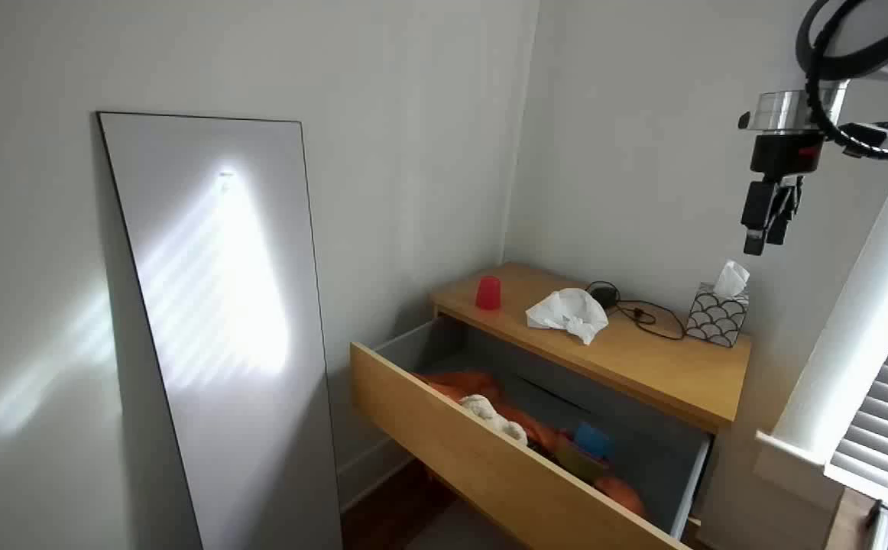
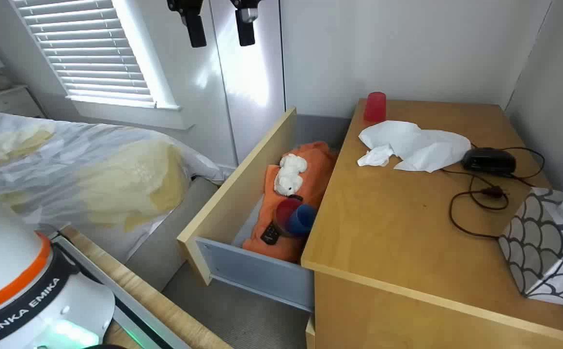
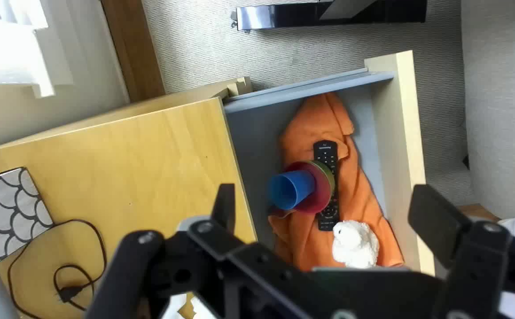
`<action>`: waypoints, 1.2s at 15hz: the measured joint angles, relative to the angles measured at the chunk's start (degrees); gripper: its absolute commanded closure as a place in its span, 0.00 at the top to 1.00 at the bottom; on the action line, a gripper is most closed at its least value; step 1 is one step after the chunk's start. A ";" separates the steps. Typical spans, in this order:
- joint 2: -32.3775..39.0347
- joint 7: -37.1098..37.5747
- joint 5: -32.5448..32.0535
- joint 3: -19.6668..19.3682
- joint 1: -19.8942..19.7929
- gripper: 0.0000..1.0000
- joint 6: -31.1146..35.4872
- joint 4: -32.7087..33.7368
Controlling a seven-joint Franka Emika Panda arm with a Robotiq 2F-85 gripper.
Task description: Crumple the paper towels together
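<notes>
The paper towels [image 1: 566,312] lie as a white rumpled heap on top of the wooden dresser [image 1: 666,367]. In an exterior view the paper towels [image 2: 422,144] spread out loosely, with a small crumpled part at the front left. In the wrist view only scraps of the paper towels [image 3: 177,305] show at the bottom edge, mostly hidden behind the gripper. My gripper [image 3: 321,199] is open and empty, its fingers wide apart. The gripper also shows in both exterior views [image 1: 765,238] [image 2: 222,41], high in the air and away from the paper towels.
A red cup [image 2: 375,107], a black adapter with cable [image 2: 489,161] and a patterned tissue box [image 1: 717,315] stand on the dresser near the paper towels. The drawer [image 2: 262,278] is pulled out and holds an orange cloth [image 3: 308,133], cups [image 3: 293,188], a remote [image 3: 326,153] and a white toy [image 3: 356,243].
</notes>
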 measured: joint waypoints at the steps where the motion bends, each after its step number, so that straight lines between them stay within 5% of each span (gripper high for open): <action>1: 0.00 0.00 0.00 0.00 0.00 1.00 0.00 0.00; 10: 1.54 0.96 1.03 -0.18 0.05 1.00 0.53 1.01; 18: 20.02 4.98 6.49 -0.66 0.41 1.00 8.50 13.12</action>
